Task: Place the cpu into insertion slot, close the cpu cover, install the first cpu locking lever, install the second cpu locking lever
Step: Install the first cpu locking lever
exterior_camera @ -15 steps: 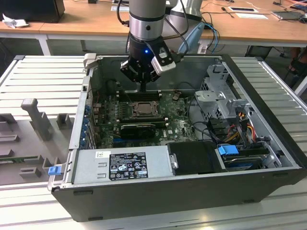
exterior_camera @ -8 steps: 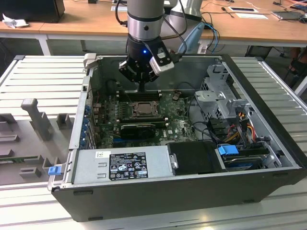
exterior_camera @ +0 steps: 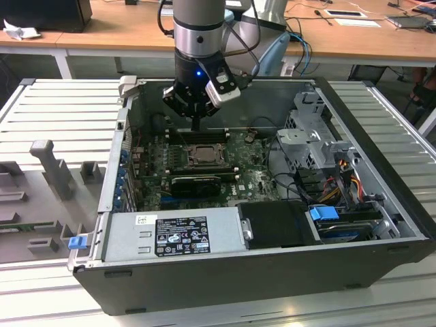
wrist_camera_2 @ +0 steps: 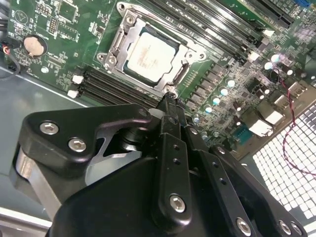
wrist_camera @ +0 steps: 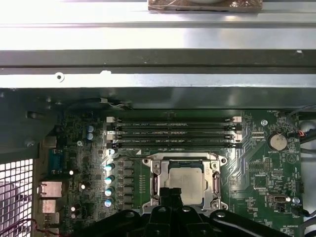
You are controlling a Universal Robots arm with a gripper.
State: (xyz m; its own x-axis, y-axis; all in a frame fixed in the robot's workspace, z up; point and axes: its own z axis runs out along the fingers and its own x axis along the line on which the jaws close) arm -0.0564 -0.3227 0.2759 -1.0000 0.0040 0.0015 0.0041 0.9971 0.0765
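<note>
You had the cpu (wrist_camera_2: 149, 54) lying flat in the insertion slot (wrist_camera_2: 165, 37), pale metal top up, on the green circuit board (wrist_camera_2: 64, 29) inside the open computer case (exterior_camera: 272, 272). The cpu cover (wrist_camera_2: 190, 52) lay down around it, its window framing the chip. The gripper (wrist_camera_2: 170, 98) hung over that cover. Its fingers (wrist_camera_2: 167, 116) were pressed together with nothing between them. Whether the tip touched the frame could not be told, nor whether either locking lever was latched.

On handling, my judgement was this. The chip looked light and rigid but delicate on its underside, and the slot's contacts beneath it would bend easily, so you had no cause to lift it or press on its top. The cover looked like thin, stiff sheet metal on a hinge, so the outer rim was the place to bear on, well away from the window. Bare metal against closed fingers would likely be slippery.
</note>
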